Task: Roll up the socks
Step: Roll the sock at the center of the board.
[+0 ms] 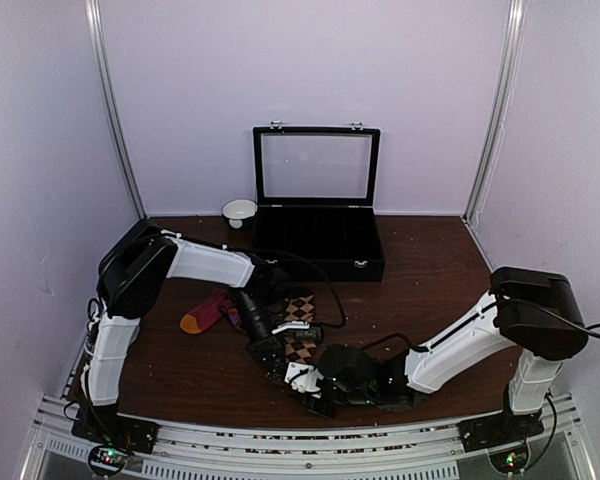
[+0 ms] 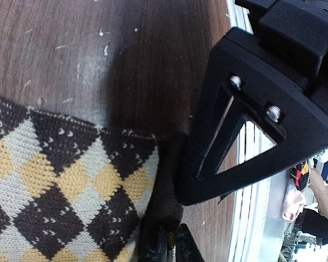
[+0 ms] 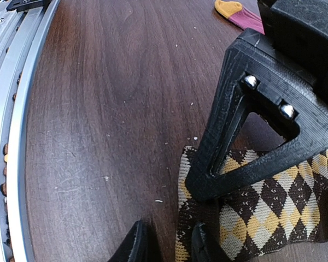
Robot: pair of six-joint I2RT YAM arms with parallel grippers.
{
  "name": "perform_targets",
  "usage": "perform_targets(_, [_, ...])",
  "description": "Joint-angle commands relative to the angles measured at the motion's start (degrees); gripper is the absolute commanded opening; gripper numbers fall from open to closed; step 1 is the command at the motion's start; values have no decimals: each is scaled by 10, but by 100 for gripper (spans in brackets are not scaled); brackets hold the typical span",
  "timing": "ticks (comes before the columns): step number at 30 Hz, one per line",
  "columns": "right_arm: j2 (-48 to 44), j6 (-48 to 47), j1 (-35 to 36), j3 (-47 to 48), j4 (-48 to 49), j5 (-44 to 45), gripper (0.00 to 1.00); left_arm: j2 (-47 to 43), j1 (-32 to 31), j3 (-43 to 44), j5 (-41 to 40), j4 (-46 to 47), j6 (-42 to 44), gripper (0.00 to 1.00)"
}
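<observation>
The dark brown argyle sock [image 1: 301, 306] lies flat at the table's middle front. It also shows in the left wrist view [image 2: 60, 180] and the right wrist view [image 3: 273, 213]. My left gripper [image 1: 267, 355] [image 2: 174, 246] is shut on the sock's plain brown end. My right gripper [image 1: 300, 380] [image 3: 167, 248] is open, with one fingertip on the sock's edge and the other on bare wood. Each wrist view shows the other gripper's black triangular finger close by. The magenta sock with the orange toe [image 1: 208, 311] [image 3: 235, 11] lies to the left, under my left arm.
A black case [image 1: 318, 245] with its glass lid raised stands at the back centre. A small white bowl [image 1: 239, 210] sits to its left. The metal rail [image 3: 11, 136] runs along the near table edge. A black cable [image 1: 330, 295] loops over the table.
</observation>
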Motion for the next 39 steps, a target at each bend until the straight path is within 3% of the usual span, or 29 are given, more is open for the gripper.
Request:
perform_targets(1, [7, 7, -6, -5, -10, 6, 29, 10, 5, -11, -55, -4, 20, 10])
perform_targets(8, [15, 17, -8, -5, -24, 7, 26, 8, 4, -11, -57, -9, 31, 14])
perform_targets(16, [43, 98, -39, -12, -47, -90, 8, -63, 7, -36, -81, 28, 45, 42])
perform_targets(21, [55, 150, -43, -26, -32, -133, 3, -128, 12, -67, -100, 73, 42, 49])
perform_targets(31, [63, 346, -85, -38, 42, -250, 0, -223, 1, -144, -125, 123, 100, 49])
perform_targets(39, [104, 456, -122, -14, 66, -323, 0, -213, -52, -183, -184, 166, 114, 47])
